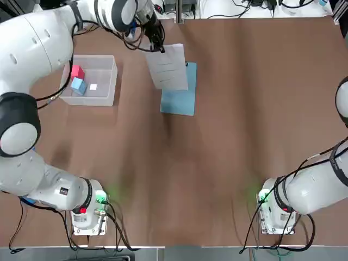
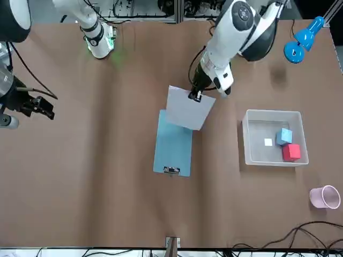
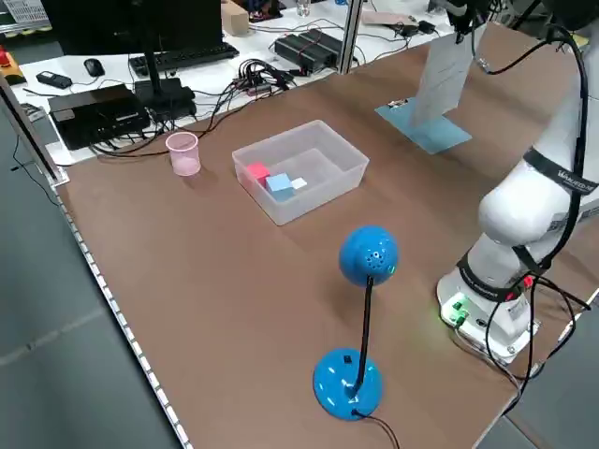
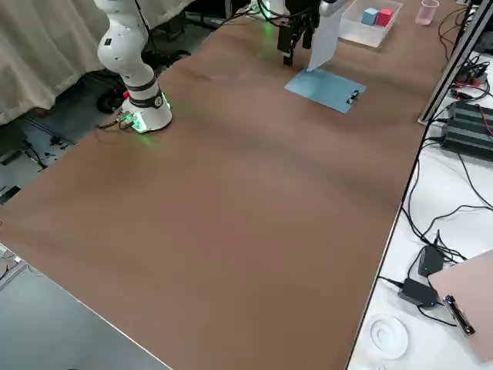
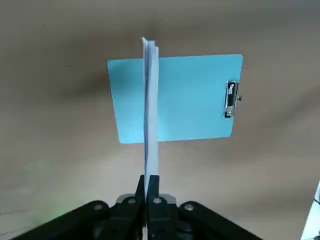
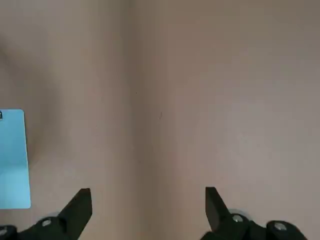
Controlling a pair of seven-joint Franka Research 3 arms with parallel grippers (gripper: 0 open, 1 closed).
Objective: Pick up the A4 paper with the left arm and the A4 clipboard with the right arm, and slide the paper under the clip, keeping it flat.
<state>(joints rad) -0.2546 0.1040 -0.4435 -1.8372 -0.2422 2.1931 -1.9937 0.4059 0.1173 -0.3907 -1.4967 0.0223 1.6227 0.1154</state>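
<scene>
White paper hangs from the left gripper [image 5: 146, 192], whose fingers are pinched tight on one edge of the A4 paper [image 1: 168, 66], so the sheet dangles in the air above the near end of the A4 clipboard [image 1: 178, 92]. The board lies flat on the table [image 1: 228, 136], its clip [image 2: 171, 170] at the short edge farthest from the robot (well away from where the sheet hangs).

The right gripper [image 6: 147, 210] hovers over bare table with its fingers spread wide and nothing between them; the board shows only at the edge of its wrist view.

By my reading the paper pickup is done and the board pickup is not yet begun. The next move calls for the right arm to reach across and take the board by an edge, clear of the clip, while the left brings the sheet level.

Beside the board stands a clear bin [image 1: 111, 81] holding a red cube [image 1: 77, 72], a blue cube [image 1: 78, 85] and a white scrap [image 1: 93, 87]; near, but not in the path. A pink cup [image 2: 325, 197] and blue lamp [image 3: 360, 318] sit well apart.
</scene>
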